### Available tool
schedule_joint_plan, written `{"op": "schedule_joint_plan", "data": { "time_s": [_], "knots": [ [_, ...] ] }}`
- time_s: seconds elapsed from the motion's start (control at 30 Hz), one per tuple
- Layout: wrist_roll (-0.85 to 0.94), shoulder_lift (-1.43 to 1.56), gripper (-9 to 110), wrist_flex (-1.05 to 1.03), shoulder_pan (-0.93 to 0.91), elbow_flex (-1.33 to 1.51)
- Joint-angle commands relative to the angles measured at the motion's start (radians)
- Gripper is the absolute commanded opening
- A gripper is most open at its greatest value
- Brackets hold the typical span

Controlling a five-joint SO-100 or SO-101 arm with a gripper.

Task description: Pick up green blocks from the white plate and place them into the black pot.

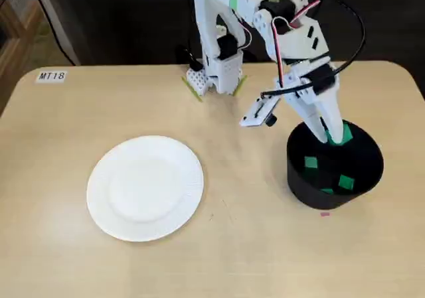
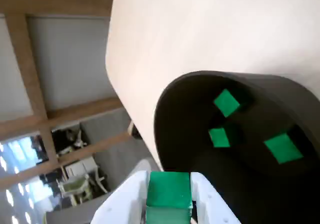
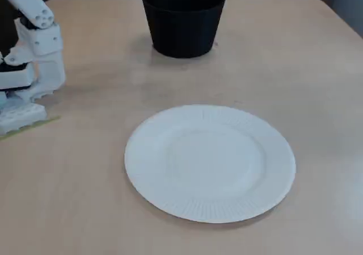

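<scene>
My gripper (image 1: 337, 137) hangs over the back rim of the black pot (image 1: 302, 184), shut on a green block (image 1: 340, 136). The wrist view shows that held block (image 2: 169, 194) between the white fingers (image 2: 209, 200), over the pot's opening. Three green blocks lie on the pot's floor (image 2: 226, 102) (image 2: 219, 137) (image 2: 283, 148). The white plate (image 1: 145, 187) sits bare at the left of a fixed view and fills the middle of the other fixed view (image 3: 210, 162), where the pot (image 3: 182, 19) stands at the back and the gripper is out of sight.
The arm's base (image 1: 216, 72) stands at the table's back edge, left of the pot. A small label reading MT18 (image 1: 52, 76) lies at the back left corner. A tiny pink speck (image 1: 325, 213) rests on the table in front of the pot.
</scene>
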State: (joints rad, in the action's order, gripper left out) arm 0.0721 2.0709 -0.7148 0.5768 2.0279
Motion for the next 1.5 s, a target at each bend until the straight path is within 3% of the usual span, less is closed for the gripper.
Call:
{"op": "schedule_joint_plan", "data": {
  "time_s": [0.0,0.07,0.2,0.3,0.4,0.47,0.53,0.73,0.87,0.93,1.03,1.47],
  "knots": [
    [0.009,0.003,-2,0.021,-0.017,0.011],
    [0.011,0.005,-1,0.021,-0.018,0.018],
    [0.044,0.028,38,0.005,-0.015,0.032],
    [0.051,0.046,45,-0.014,-0.017,0.032],
    [0.061,0.071,43,-0.029,-0.023,0.023],
    [0.074,0.101,24,-0.026,-0.032,0.021],
    [0.072,0.149,-2,-0.043,-0.061,0.003],
    [0.051,0.296,-2,-0.276,-0.264,-0.235],
    [0.038,0.262,-2,-0.574,-0.423,-0.54],
    [0.041,0.296,-2,-0.698,-0.509,-0.563],
    [0.063,0.42,-2,-0.732,-0.548,-0.379],
    [0.067,0.85,-2,-0.495,-0.505,0.387]
  ]
}}
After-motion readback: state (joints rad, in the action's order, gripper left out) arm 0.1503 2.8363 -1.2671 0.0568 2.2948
